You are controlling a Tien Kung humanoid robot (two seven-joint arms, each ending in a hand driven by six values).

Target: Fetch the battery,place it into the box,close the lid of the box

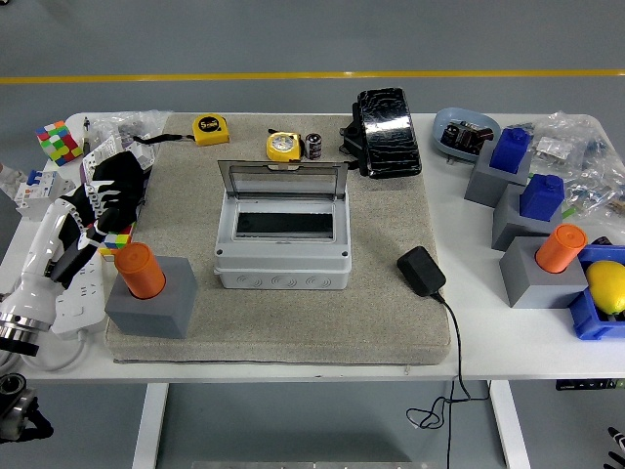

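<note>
The battery (313, 146), a small dark cylinder, stands on the beige mat just behind the box, beside a yellow tape measure (283, 146). The grey box (282, 256) sits mid-mat with its clear lid (282, 177) raised at the back, and its inside looks dark and bare. My left hand (109, 195), black on a white forearm, rests at the mat's left edge over a white power strip, fingers loosely spread and holding nothing. It is well left of the box and the battery. A black sliver of my right hand (616, 445) shows at the bottom right corner.
An orange cylinder on a grey block (148, 293) stands front left on the mat. A second tape measure (209, 128), a black pouch (388, 132) and a black adapter (421, 271) lie around the box. Blue and orange pieces on grey blocks (532, 244) crowd the right.
</note>
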